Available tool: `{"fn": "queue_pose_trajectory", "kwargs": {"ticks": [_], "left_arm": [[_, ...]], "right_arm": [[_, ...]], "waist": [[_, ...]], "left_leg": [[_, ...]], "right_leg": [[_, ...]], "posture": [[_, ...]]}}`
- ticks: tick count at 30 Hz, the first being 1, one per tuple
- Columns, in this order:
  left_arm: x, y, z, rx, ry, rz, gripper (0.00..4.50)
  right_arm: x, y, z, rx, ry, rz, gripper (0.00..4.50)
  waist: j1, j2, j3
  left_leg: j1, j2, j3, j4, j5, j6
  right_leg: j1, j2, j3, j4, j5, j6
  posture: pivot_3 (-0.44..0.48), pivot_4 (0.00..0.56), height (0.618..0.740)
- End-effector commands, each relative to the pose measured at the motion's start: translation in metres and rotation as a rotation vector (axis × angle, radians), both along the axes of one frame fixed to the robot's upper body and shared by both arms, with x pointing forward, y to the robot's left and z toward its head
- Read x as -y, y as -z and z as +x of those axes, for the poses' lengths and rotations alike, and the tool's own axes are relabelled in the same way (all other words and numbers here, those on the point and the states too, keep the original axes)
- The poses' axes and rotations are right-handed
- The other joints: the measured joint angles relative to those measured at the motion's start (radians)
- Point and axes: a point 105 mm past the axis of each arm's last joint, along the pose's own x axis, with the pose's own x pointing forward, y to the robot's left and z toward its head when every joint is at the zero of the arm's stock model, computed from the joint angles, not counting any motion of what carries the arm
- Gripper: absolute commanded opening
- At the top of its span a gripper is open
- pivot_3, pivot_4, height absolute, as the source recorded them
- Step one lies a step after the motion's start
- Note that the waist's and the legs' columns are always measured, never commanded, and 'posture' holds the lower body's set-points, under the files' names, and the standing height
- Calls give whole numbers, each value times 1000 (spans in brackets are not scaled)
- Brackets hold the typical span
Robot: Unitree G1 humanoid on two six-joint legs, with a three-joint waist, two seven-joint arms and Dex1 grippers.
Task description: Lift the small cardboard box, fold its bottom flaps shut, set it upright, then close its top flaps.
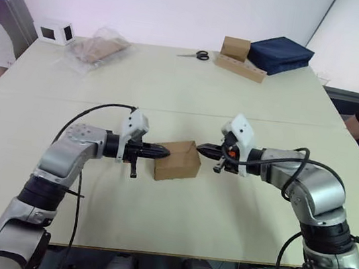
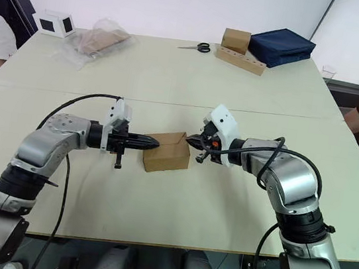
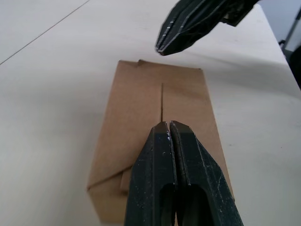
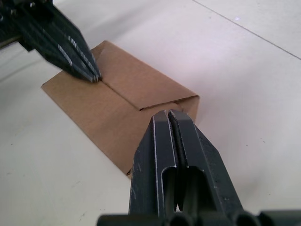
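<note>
Left gripper (image 3: pixel 168 126) has its fingers pressed together, holding nothing, tip on or just above the box (image 1: pixel 177 162) top at its left end, right by the seam between the flaps. Right gripper (image 4: pixel 168 114) is likewise pinched closed and empty, tip at the box's right end near the top edge; contact cannot be confirmed. Box sits on the table (image 1: pixel 191 96) near the front middle, between the two grippers, resting flat, not lifted. Top flaps (image 3: pixel 160 101) look folded down flat, two panels meeting along a centre seam, a small tab notch showing at one end. One end still shows a slightly raised corner in the left wrist view, so the closure may not be fully tucked. Bottom flaps are hidden underneath, state cannot be told, but the box stands square so they are probably shut. Judgement: task is near its end, lift, bottom fold and upright placement appear done; what remains is pressing the top flaps fully flat and backing both grippers off. Scissors (image 1: pixel 196 54) and other boxes lie well apart at the far side.
</note>
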Motion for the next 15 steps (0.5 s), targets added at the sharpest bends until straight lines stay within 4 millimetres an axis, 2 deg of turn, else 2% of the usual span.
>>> {"fn": "queue_pose_trajectory", "kwargs": {"ticks": [1, 5, 7, 11, 15], "left_arm": [[-4, -20, -1, 56, -32, -42, 40], [-9, -37, -4, 61, -65, -103, 40], [-15, -38, -8, 65, -82, -94, 40], [-28, -26, -15, 30, -131, -67, 40], [-39, -9, -17, -4, -181, -37, 40]], "right_arm": [[-4, -7, 1, 45, -23, 4, 0], [2, -6, 4, 54, -8, -11, 0], [5, -10, 5, 52, -3, 7, 0], [-5, -17, -1, 49, -52, 59, 0], [-20, -11, -1, 36, -79, 75, 0]], "waist": [[1, 0, 0], [0, 0, 0], [-1, 0, 0], [-2, 0, 0], [-1, 0, 0]], "left_leg": [[0, 0, 0, 0, 0, 0], [0, 0, 0, 0, 0, 0], [0, 0, 0, 0, 0, 0], [0, 0, 0, -1, 0, 0], [0, 0, 0, -1, 0, 0]], "right_leg": [[0, 0, 0, 0, 0, 0], [0, 0, 0, 0, 0, 0], [0, 0, 0, 0, 0, 0], [-1, 0, 0, 0, 0, 0], [-1, 0, 0, 0, 0, 0]], "posture": [[0, 150, 740], [0, 150, 740], [0, 150, 740], [0, 150, 740], [0, 150, 740]]}}
